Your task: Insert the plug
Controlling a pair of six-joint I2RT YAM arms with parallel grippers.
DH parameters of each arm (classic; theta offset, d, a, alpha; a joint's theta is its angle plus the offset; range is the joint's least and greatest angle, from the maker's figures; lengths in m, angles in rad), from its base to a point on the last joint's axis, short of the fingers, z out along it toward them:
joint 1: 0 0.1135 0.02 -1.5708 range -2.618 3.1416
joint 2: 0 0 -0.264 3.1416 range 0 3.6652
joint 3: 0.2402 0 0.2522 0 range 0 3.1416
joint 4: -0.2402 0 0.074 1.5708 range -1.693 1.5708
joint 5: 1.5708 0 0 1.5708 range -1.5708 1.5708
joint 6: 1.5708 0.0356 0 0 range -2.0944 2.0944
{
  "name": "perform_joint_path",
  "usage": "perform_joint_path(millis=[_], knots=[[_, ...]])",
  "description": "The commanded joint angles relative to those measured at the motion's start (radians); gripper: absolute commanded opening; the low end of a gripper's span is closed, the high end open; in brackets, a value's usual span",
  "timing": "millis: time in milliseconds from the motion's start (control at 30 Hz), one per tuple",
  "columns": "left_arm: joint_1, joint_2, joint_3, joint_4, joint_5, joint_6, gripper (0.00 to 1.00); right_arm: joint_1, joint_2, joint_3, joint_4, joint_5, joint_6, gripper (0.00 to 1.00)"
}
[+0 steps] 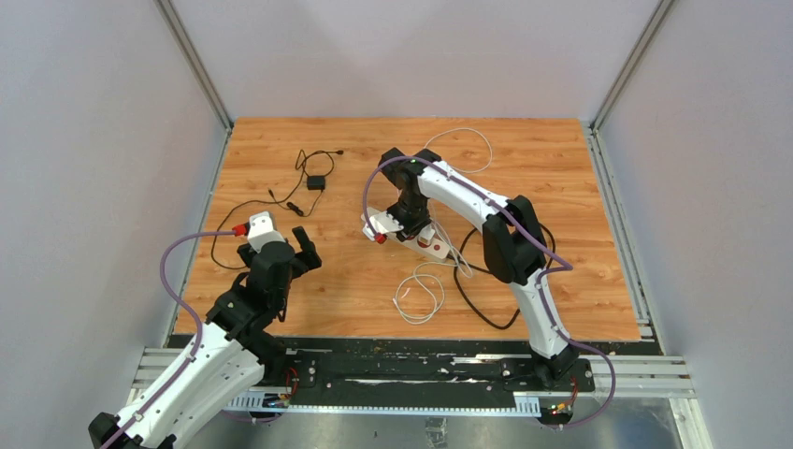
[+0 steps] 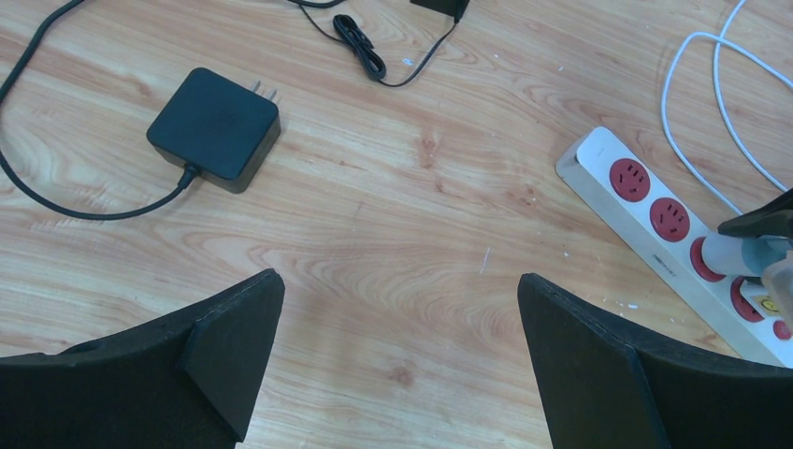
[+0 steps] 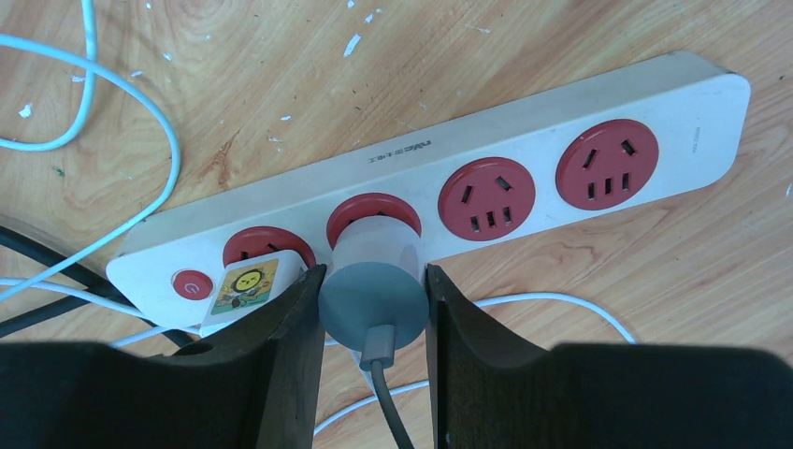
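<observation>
We judge the task to be near its end. The right claw (image 3: pixel 374 281) is closed on the plug (image 3: pixel 374 254), its two dark fingers (image 3: pixel 297 323) pinching the grey cap from 9 and 3 o'clock. The plug's pale body stands on the second red socket from the switch end of the power strip (image 3: pixel 411 150). The red rim of that socket shows around the plug at 12 o'clock, so the plug is lined up and at least partly in. We cannot tell from the right wrist view whether its pins are fully home, because the body hides the face of the socket.

At 9 o'clock of the plug a small white block with a yellow sticker (image 3: pixel 248 285) occupies the first socket, with the red switch (image 3: pixel 192 283) beyond it. Toward 2 o'clock two sockets (image 3: pixel 486 198) stand free. A white cable (image 3: pixel 140 112) loops on the table (image 3: pixel 580 299) at 10 o'clock of the strip.

The left claw (image 2: pixel 397 299) hangs with its jaws wide apart and holds nothing. It hovers over bare wood, well apart from the strip, with a black adapter (image 2: pixel 215 126) lying at its 11 o'clock.

What is left, in our judgement, is a last firm push if the plug is not seated. After that the right claw has to let go and lift clear without tugging the cord.
</observation>
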Motion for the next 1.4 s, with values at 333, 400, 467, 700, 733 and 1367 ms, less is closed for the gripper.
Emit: perform_joint_path(millis=[333,400,467,700,733,1367], knots=[[0.005,0.013,0.007,-0.023,-0.085,-0.014,1.0,-0.047,0.203,-0.133,0.066,0.008,-0.01,0.0],[0.005,0.009,0.003,-0.023,-0.079,-0.016,1.0,-0.046,0.196,-0.144,0.072,0.019,-0.018,0.0],[0.005,0.005,-0.001,-0.024,-0.075,-0.017,1.0,-0.046,0.188,-0.141,0.076,0.05,-0.02,0.0],[0.005,-0.004,0.007,-0.025,-0.073,-0.014,1.0,-0.047,0.108,-0.139,0.07,0.084,-0.03,0.17],[0.005,-0.006,0.009,-0.026,-0.074,-0.013,1.0,-0.047,0.1,-0.135,0.07,0.089,-0.031,0.2],[0.005,-0.051,0.024,-0.039,-0.091,-0.012,1.0,-0.048,-0.016,-0.063,0.025,0.063,-0.1,0.81]])
